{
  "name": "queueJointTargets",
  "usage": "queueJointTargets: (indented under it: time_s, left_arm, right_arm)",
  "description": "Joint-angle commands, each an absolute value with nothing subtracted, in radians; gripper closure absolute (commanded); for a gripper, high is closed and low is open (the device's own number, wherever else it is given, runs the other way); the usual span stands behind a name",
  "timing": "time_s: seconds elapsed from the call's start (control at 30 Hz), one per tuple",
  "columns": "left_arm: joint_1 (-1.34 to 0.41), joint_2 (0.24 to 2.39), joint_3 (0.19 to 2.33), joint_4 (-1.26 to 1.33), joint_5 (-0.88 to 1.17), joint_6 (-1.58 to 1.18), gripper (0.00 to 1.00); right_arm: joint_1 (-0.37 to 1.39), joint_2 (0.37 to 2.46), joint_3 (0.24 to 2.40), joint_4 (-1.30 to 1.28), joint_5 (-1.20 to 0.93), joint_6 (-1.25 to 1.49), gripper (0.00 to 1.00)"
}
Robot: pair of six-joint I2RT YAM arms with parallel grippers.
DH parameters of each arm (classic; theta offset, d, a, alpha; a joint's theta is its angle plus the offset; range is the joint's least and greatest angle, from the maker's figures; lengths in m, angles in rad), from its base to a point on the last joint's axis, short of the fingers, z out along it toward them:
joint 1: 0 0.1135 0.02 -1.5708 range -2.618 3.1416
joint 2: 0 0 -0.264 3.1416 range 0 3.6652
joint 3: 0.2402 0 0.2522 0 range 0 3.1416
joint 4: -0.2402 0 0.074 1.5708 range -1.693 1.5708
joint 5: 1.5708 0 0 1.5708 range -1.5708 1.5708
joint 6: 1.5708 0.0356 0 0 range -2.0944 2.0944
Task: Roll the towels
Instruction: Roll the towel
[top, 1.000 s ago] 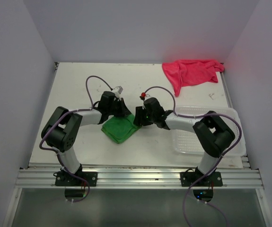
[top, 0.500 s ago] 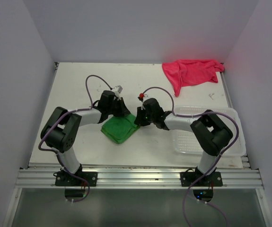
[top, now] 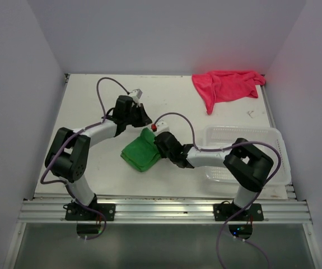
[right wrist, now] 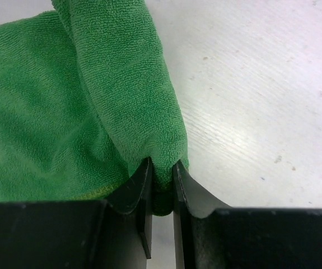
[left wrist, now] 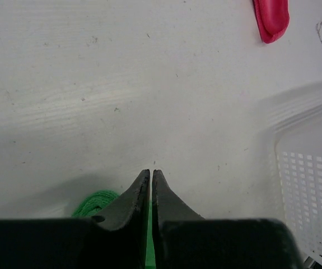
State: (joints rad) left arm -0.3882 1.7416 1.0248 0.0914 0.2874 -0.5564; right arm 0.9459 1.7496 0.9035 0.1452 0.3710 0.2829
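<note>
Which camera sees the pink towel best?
The top view: the whole pink towel lies crumpled at the far right. The left wrist view catches only one end at its top edge. The right wrist view shows none of it.

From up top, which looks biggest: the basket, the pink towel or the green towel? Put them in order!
Largest to smallest, in the top view:
1. basket, even with an arm covering part of it
2. pink towel, lying loosely spread
3. green towel, folded up, so it looks smallest
</note>
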Motion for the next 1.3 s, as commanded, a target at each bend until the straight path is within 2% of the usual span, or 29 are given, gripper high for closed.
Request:
queueJointTargets:
  time_s: [0.0,0.3,0.53,1.27]
  left_arm:
    - [-0.383,1.687,1.04,0.08,0.304,-0.548,0.91]
    - [-0.391,1.651,0.957,0.133,0.336,-0.586,0.91]
    - [-0.403,1.637,0.946,0.14,0.341,-0.58,0.91]
    - [-0.485,1.629,0.787,0.206,0.31,-0.598,0.91]
  right_arm:
    - [0.956,1.717,0.874,0.107,0.584,0.215,1.0]
    - [1.112,1.788,0.925,0.146,0.822,0.055,1.0]
    - [1.192,1.89,0.971,0.13,0.903,-0.06,1.0]
    - [1.215,1.979,1.074,0.029,0.9,-0.008,1.0]
